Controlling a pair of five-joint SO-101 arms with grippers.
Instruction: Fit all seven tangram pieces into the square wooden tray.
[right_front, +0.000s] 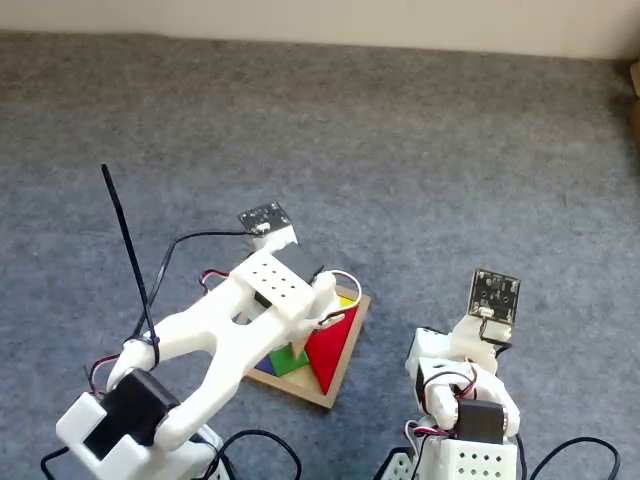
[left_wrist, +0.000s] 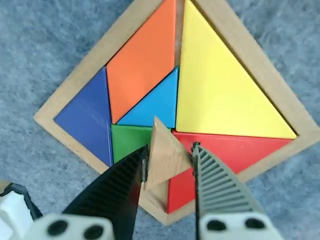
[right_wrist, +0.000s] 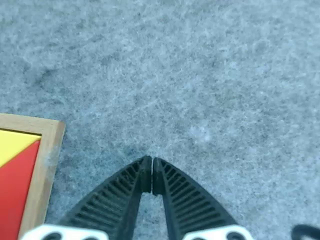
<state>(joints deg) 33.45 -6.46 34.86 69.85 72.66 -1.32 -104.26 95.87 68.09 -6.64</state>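
Observation:
The square wooden tray (left_wrist: 249, 50) lies on the grey carpet with yellow (left_wrist: 220, 85), orange (left_wrist: 142, 65), light blue (left_wrist: 157, 105), dark blue (left_wrist: 87, 115), green (left_wrist: 127, 140) and red (left_wrist: 235, 152) pieces in it. My left gripper (left_wrist: 169, 150) hangs just over the tray's near corner, shut on a plain wooden triangle (left_wrist: 167, 157), which stands tilted above the gap between green and red. In the high view that arm (right_front: 270, 300) covers most of the tray (right_front: 300, 392). My right gripper (right_wrist: 152, 167) is shut on nothing, low over bare carpet beside the tray's edge (right_wrist: 47, 160).
The right arm (right_front: 465, 380) is folded back near the table's front, to the right of the tray. A black cable (right_front: 130, 250) sticks up at the left arm's side. Open carpet stretches behind and to both sides of the tray.

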